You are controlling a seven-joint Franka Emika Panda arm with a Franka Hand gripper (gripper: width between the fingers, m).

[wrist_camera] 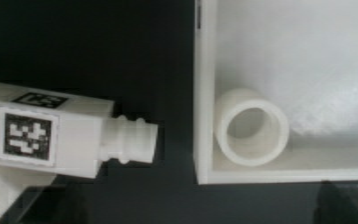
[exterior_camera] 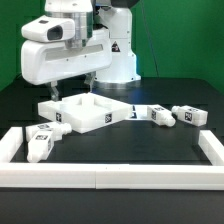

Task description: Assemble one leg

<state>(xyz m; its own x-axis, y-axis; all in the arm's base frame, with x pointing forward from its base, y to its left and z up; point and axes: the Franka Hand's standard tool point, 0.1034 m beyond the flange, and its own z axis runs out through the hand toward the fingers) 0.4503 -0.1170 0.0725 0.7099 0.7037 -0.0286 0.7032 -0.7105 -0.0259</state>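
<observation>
**A:** Hand — state?

**B:** The hand (exterior_camera: 56, 96) hangs low under the arm (exterior_camera: 60, 50). In the exterior view it is at about nine o'clock of the tabletop (exterior_camera: 90, 112), over that corner. The fingers are small and dark there, but they are spread.

**A:** The leg?

**B:** In the wrist view one leg (wrist_camera: 48, 128) lies on its side on the black desk (wrist_camera: 149, 50), with a tag face turned to the camera. Its ribbed round peg (wrist_camera: 137, 140) points at the tabletop's outer wall. It is close, with a dark gap between — not touching. Just inside that wall, in the corner, is a round hole with a raised ring (wrist_camera: 256, 130).

**A:** Anything else on the desk?

**B:** In the exterior view, at roughly eight o'clock of the tabletop, a leg (exterior_camera: 42, 133) lies flat with another leg (exterior_camera: 40, 150) just beside it. At three o'clock a further leg (exterior_camera: 160, 116) lies near one more leg (exterior_camera: 190, 116). I cannot tell which of these the wrist view shows. A low white border (exterior_camera: 100, 178) runs along the desk's six o'clock edge.
</observation>
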